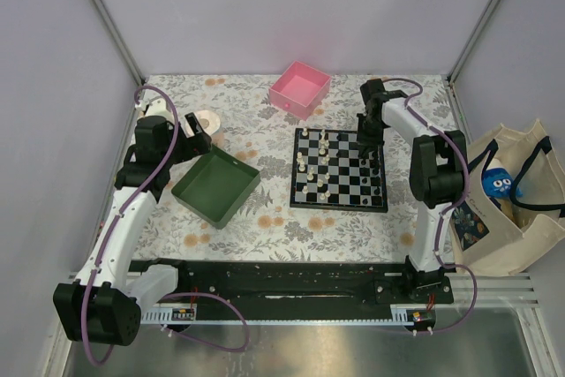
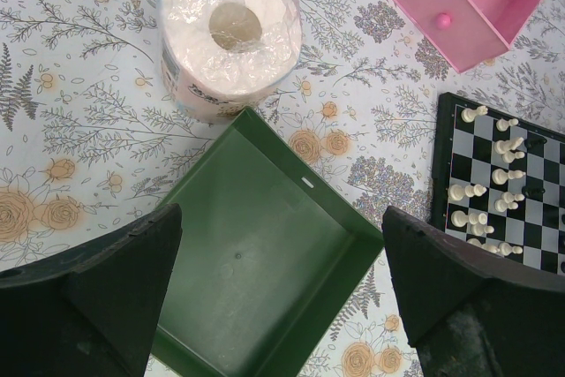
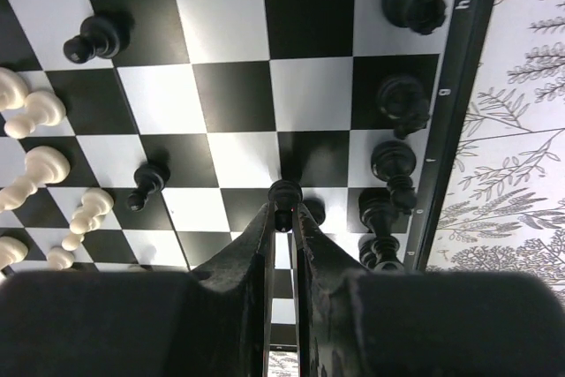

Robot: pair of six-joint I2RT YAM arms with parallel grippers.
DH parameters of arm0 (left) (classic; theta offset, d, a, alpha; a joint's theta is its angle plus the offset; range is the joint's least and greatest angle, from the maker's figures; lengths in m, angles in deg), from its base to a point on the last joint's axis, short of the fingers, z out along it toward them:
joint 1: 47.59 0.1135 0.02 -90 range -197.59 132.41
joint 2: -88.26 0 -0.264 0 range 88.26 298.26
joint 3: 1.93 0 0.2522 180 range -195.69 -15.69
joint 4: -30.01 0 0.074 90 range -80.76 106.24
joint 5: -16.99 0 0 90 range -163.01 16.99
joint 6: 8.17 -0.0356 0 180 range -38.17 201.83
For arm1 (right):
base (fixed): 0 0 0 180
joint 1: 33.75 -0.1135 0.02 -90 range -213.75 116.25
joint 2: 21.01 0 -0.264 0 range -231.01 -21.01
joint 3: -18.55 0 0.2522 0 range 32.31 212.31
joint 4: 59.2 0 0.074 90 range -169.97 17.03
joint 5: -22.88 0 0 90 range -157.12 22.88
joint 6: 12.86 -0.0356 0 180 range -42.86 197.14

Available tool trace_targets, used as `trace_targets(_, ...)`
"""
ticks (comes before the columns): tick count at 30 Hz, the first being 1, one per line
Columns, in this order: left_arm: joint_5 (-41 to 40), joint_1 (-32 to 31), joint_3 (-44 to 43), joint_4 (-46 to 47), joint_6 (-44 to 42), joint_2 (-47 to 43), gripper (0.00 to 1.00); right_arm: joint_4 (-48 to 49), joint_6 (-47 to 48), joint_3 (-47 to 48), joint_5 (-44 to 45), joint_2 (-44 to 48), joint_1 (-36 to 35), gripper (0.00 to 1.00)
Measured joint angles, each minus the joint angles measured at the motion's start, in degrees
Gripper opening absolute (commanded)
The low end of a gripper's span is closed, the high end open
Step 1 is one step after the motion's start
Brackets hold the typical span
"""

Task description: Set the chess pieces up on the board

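The board (image 1: 338, 207) lies right of centre, with cream-white pieces (image 1: 312, 169) on its left half and black pieces (image 1: 375, 162) along its right side. My right gripper (image 1: 369, 135) hangs over the board's far right part. In the right wrist view it (image 3: 284, 215) is shut on a black pawn (image 3: 284, 193), beside several black pieces (image 3: 394, 161) by the rim (image 3: 450, 130). White pieces (image 3: 35, 169) stand at the left. My left gripper (image 1: 199, 139) stands wide open and holds nothing, above the green tray (image 2: 265, 280).
A pink box (image 1: 300, 87) sits behind the board, and a wrapped paper roll (image 1: 206, 121) lies behind the green tray (image 1: 214, 184). A cloth tote bag (image 1: 508, 205) stands off the table's right edge. The left wrist view also shows the board's rim (image 2: 439, 156).
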Motion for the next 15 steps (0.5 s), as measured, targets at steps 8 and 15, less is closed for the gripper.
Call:
trace_targets(8, 0.0, 0.0, 0.0, 0.0, 0.0, 0.0, 0.99, -0.02, -0.02, 1.38, 1.07, 0.0, 0.76, 0.13)
trace_targets(15, 0.0, 0.0, 0.0, 0.0, 0.0, 0.0, 0.99, -0.02, -0.02, 1.95, 2.12, 0.0, 1.2, 0.14)
